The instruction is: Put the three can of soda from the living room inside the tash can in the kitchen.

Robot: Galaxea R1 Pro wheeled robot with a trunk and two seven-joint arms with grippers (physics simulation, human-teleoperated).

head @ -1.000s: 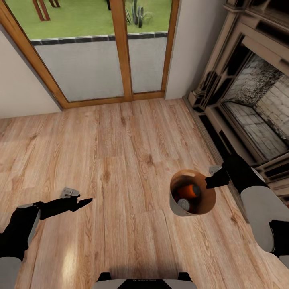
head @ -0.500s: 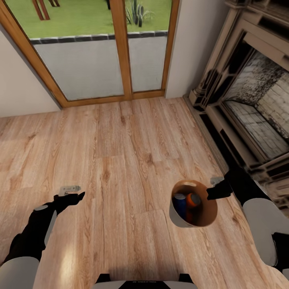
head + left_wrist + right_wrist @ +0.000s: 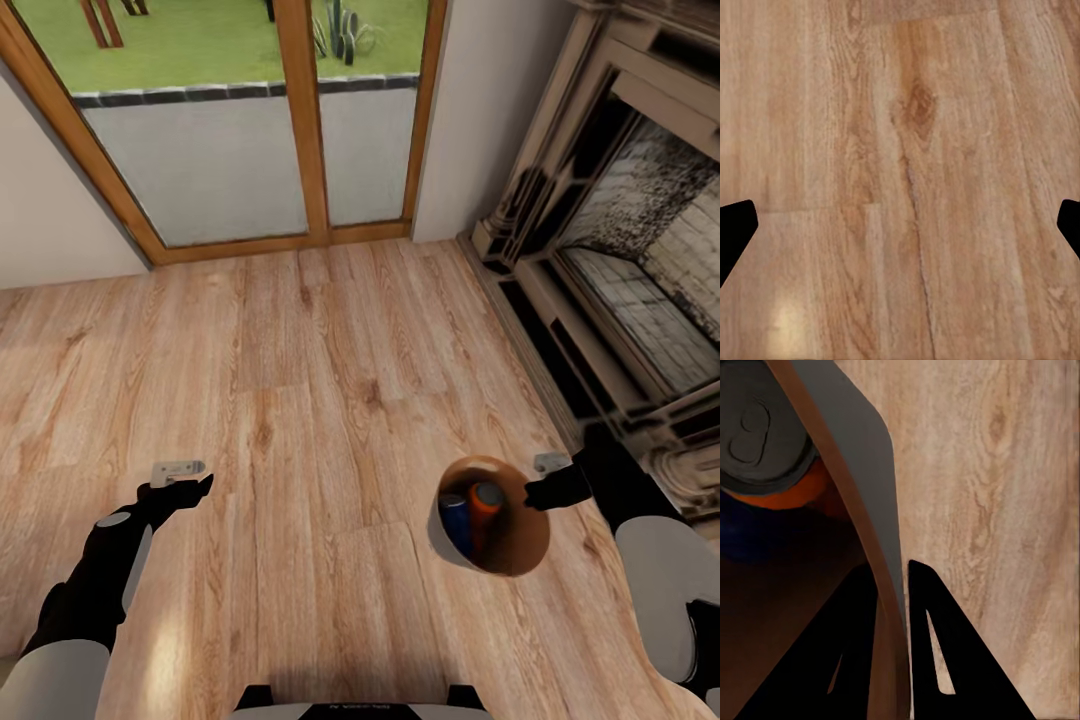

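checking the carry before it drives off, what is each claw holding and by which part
The right claw pinches the trash can by its rim wall, one finger inside and one outside. The left claw is open over the wood floor, holding nothing.

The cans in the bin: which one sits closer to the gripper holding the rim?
The orange can. It lies on the side of the bin toward the right gripper; the blue can sits beyond it.

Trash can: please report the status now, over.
Right gripper shut on trash can rim, fingers astride. Blue can, orange can inside. Left gripper open, empty. Fireplace close right.
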